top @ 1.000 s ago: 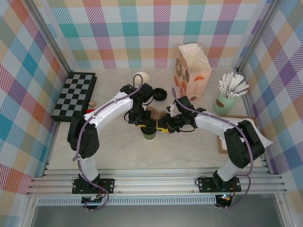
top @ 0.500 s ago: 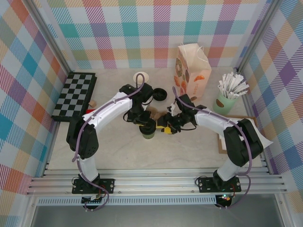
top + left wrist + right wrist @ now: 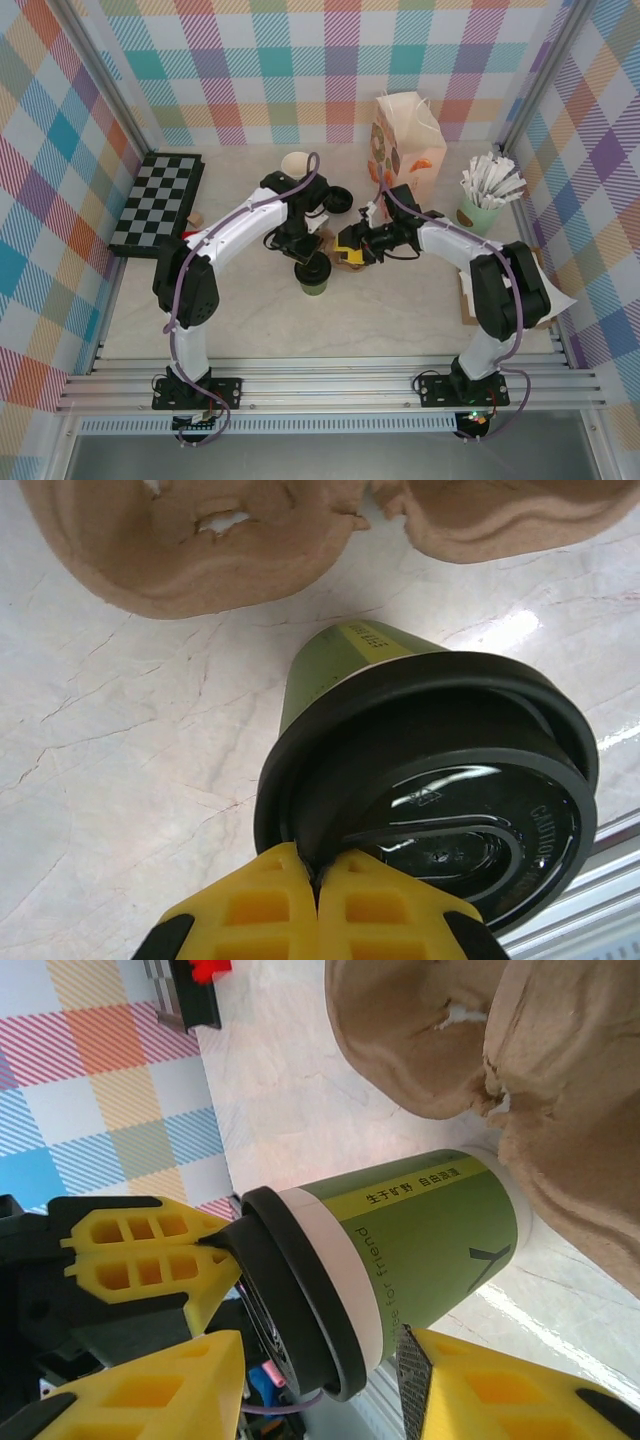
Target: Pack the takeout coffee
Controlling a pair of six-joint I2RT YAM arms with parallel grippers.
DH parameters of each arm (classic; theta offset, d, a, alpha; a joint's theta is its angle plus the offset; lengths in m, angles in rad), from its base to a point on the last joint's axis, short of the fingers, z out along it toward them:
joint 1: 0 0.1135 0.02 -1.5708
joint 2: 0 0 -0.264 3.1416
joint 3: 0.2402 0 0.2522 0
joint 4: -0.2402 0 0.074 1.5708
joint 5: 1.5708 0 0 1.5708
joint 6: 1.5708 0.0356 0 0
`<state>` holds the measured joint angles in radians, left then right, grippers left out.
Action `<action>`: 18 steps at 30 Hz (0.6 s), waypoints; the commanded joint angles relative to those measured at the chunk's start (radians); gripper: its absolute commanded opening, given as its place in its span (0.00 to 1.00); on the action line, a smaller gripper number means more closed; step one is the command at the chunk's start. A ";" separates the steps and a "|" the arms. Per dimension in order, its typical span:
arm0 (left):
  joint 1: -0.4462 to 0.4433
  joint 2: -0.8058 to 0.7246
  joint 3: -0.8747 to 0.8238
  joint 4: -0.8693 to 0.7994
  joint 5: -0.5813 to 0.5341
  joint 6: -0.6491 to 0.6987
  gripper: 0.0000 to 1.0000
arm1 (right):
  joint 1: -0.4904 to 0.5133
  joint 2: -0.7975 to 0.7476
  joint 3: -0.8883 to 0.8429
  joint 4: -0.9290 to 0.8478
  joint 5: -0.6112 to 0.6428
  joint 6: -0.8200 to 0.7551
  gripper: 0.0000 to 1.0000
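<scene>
The small dark-green paper cup (image 3: 420,1240) stood mid-way on the pale marble table (image 3: 120,730), with its round black plastic lid (image 3: 440,810) on. The left gripper (image 3: 315,880) pressed on the lid's rim, and the right gripper (image 3: 320,1350) was open at the cup's 2 o'clock. Pressing on the rim might pop the lid off, or tip the cup before it reached the brown pulp carrier (image 3: 230,540) at 12 o'clock.

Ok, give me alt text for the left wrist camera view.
The left gripper, closed, presses on the rim of a black lid sitting on a dark-green cup on a pale marble table. A brown pulp carrier lies beyond.
</scene>
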<state>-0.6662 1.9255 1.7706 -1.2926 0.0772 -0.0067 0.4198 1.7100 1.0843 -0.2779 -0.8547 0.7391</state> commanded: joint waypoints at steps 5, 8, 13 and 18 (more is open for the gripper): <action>-0.013 0.030 0.013 -0.027 0.019 0.029 0.00 | 0.019 0.061 0.038 -0.025 -0.079 -0.049 0.44; -0.013 0.026 0.003 -0.017 0.026 0.022 0.00 | 0.030 0.079 0.039 -0.037 -0.076 -0.055 0.42; -0.013 0.027 -0.014 -0.009 0.025 0.013 0.00 | 0.045 0.085 0.011 -0.027 -0.077 -0.055 0.41; -0.013 0.019 -0.034 0.013 0.040 0.004 0.00 | 0.063 0.105 -0.006 -0.040 -0.040 -0.058 0.37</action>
<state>-0.6682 1.9308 1.7691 -1.2888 0.0887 0.0082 0.4633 1.7893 1.0946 -0.2901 -0.9035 0.7124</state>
